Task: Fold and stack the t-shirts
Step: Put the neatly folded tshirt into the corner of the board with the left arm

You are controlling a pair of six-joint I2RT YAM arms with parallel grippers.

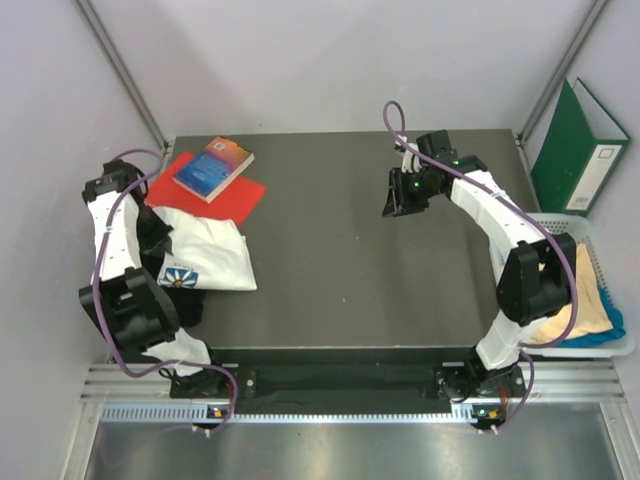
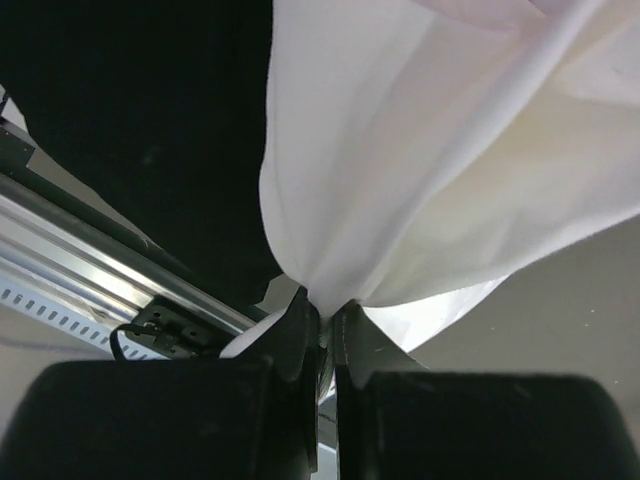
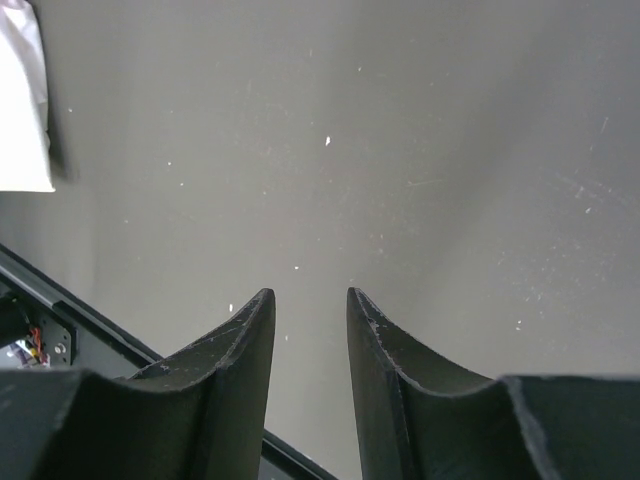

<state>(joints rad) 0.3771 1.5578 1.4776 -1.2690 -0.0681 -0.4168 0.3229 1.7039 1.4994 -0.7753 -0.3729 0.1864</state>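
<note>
Pinching white t-shirt (image 2: 430,170) w/ L gripper (image 2: 326,315), seen only wrist-cam; R gripper (image 3: 310,340) released.

No text is legible: markings on the book (image 1: 213,168), the binder (image 1: 575,150) and the t-shirt (image 1: 215,250) are too small.

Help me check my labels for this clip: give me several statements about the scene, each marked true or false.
1. The left arm's jaws are shut on the white t-shirt. True.
2. The right arm's jaws hold a black shirt. False: they stand open and empty above the table.
3. The blue book lies on the red book. True.
4. The basket holds nothing. False: pale yellow cloth and blue cloth lie in it.
</note>
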